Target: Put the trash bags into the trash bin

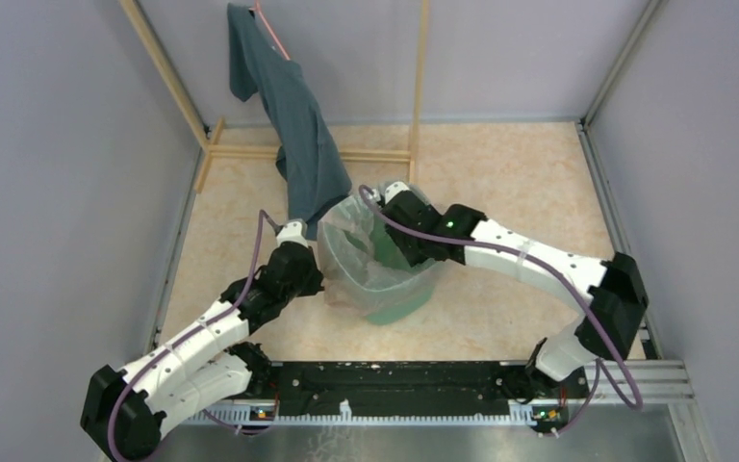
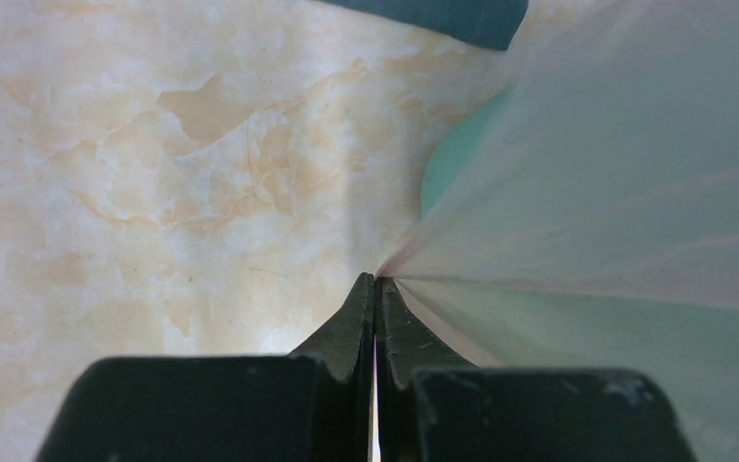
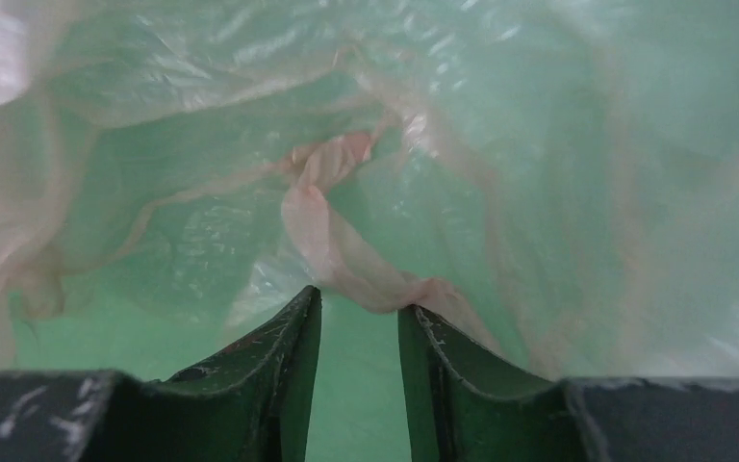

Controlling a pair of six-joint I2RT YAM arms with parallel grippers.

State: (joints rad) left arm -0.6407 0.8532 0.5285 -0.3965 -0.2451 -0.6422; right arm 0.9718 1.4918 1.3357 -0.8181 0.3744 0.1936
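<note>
Left claw (image 1: 314, 281) holds bag film beside the mint-green plastic bucket-shaped bin (image 1: 402, 304) on the marbled counter (image 1: 510, 183); right claw (image 1: 401, 252) dips inside the translucent pale pink film bag (image 1: 346, 231) lining it. Left wrist view: pinched tight on bag film. Right wrist view: slightly parted, nothing between.

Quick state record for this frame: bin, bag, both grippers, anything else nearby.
trash bin: between the two arms, bag draped over its rim
trash bag: translucent pink film, partly inside the bin, partly outside
left gripper: shut, pinching bag film beside the bin's outer wall
right gripper: open, down inside the bag-lined bin
teal garment: hangs from wooden rack behind the bin
</note>
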